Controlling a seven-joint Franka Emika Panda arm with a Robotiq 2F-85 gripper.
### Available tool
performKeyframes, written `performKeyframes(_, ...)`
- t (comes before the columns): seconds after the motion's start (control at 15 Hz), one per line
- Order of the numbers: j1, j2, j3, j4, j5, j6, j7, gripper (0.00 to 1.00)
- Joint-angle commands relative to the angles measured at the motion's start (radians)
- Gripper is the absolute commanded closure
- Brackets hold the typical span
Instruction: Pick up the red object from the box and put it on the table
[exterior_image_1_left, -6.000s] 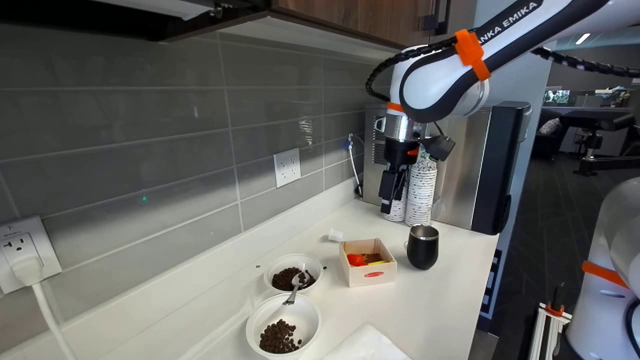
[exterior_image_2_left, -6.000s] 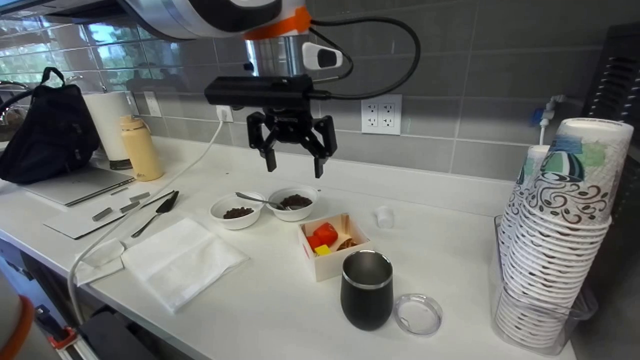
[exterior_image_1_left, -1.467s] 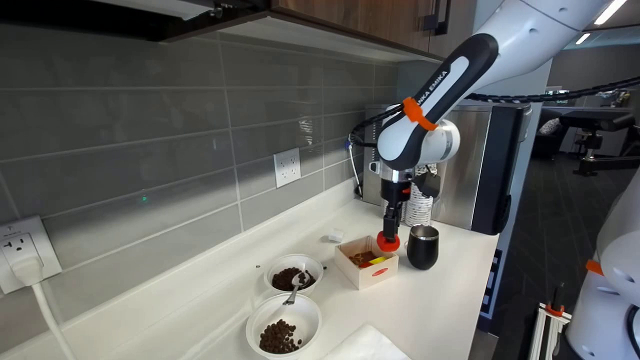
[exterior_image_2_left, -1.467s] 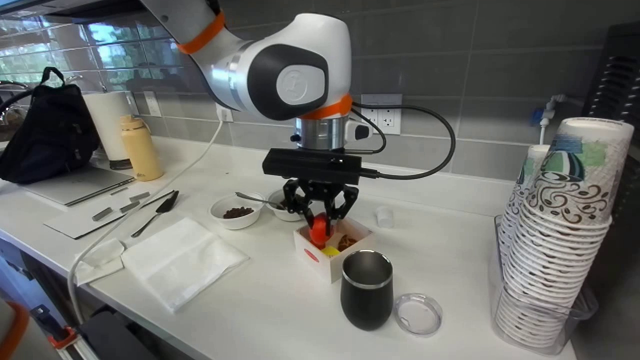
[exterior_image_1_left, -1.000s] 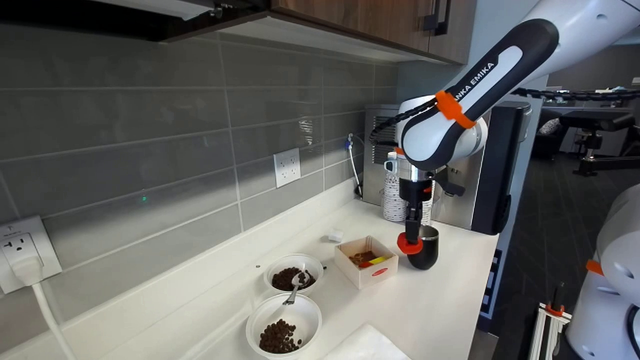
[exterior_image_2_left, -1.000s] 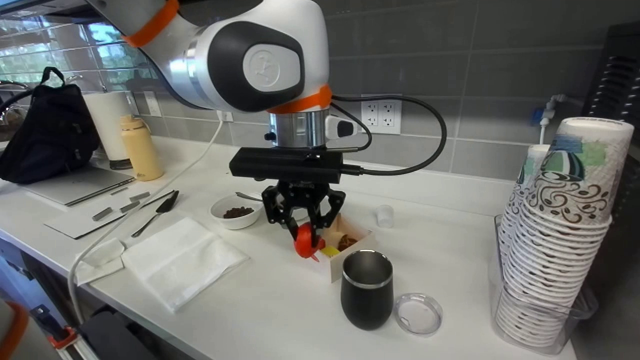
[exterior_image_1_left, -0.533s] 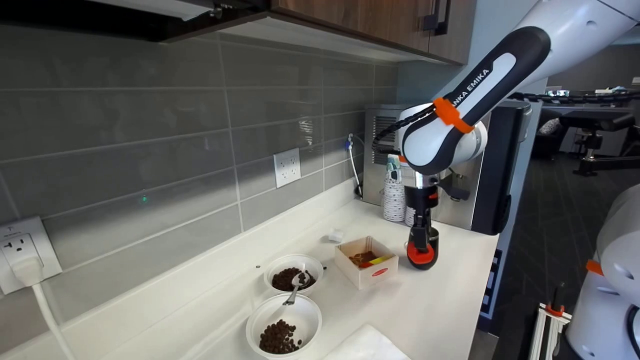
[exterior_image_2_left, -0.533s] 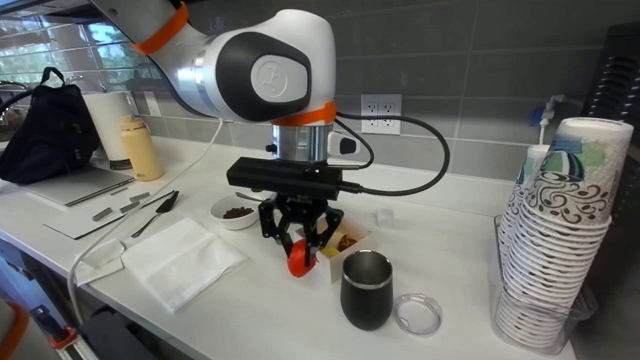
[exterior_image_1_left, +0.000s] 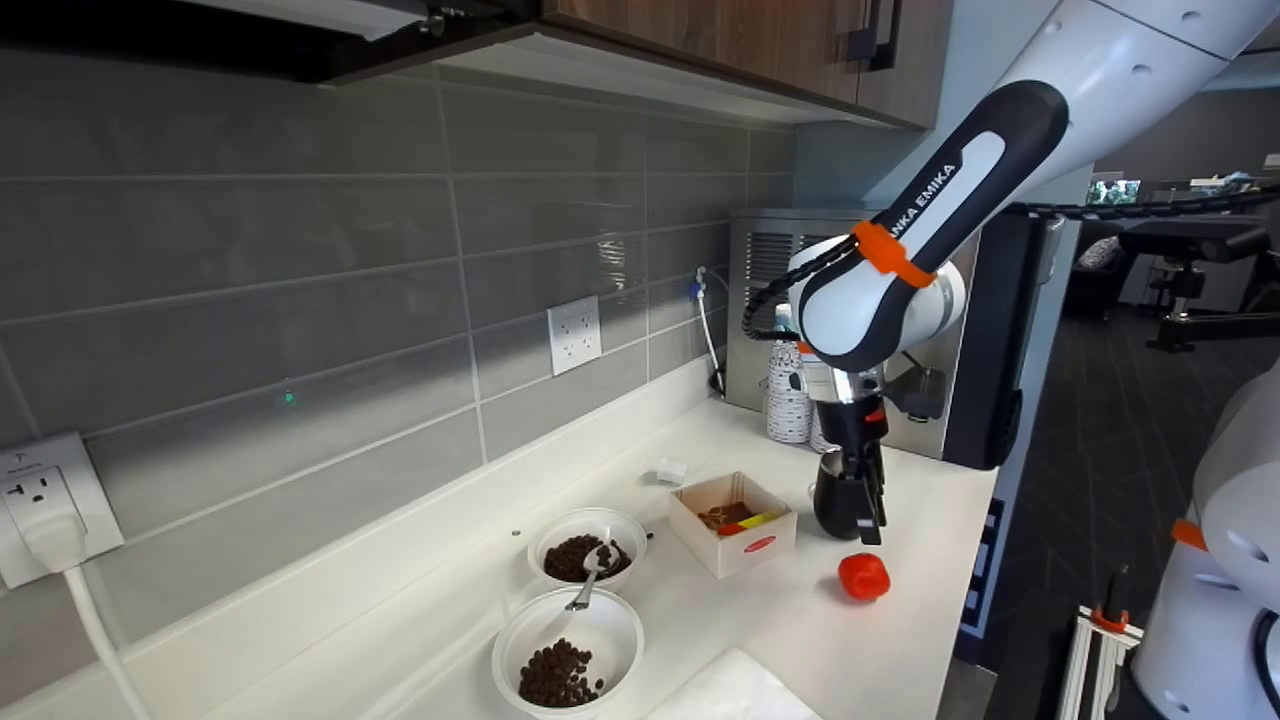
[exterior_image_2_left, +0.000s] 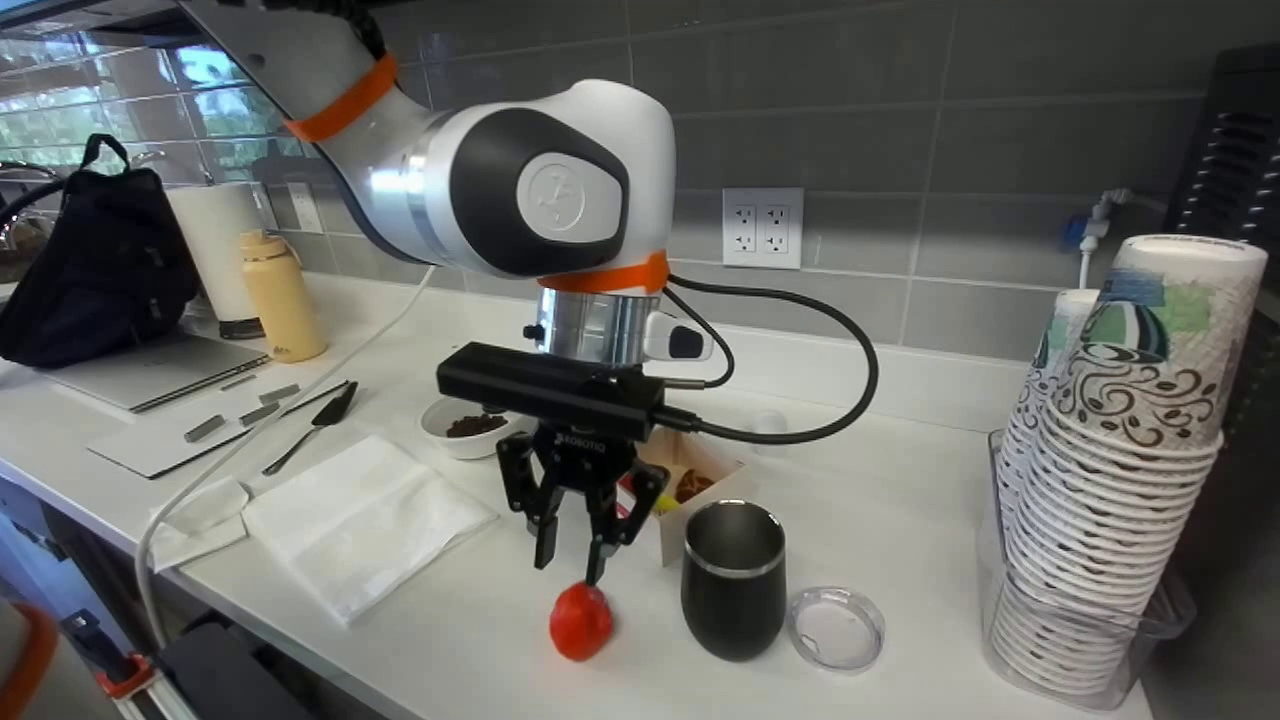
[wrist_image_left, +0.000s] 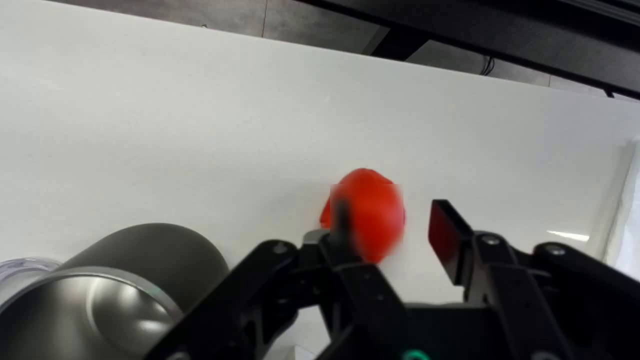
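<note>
Okay: red object lies on the white counter, near the black tumbler but apart from it, left of it in an exterior view. Gripper is just above it. Fingers are parted, moderate gap, tips off the red object; a thin strip of counter shows between in an exterior view. Wrist view has one finger overlapping the red object, and the picture is smeared there.

Open box is near the tumbler, left of it in an exterior view, red oval label on its side. Inside: yellow piece, a mostly hidden red piece and a brown item.

Clear lid lies flat just beside the tumbler, right of it in an exterior view. Stacked paper cups stand well to the tumbler's right.

Two white bowls sit past the box from the tumbler, brown balls in each; spoon rests in one, handle over the other. White napkin is left of the tumbler, beyond the red object. Farther left of the tumbler: dark utensil, laptop, yellow bottle, paper towel roll, dark backpack.
</note>
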Motion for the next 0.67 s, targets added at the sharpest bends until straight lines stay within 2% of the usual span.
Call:
performKeyframes(0.0,0.008,-0.003,0.005,0.002,-0.021,0.018,0.049,0.21)
performKeyframes(0.2,0.013,-0.009,0.010,0.007,-0.020,0.024,0.060,0.01)
performKeyframes(0.6,0.023,-0.009,0.021,0.018,-0.016,0.026,0.081,0.00)
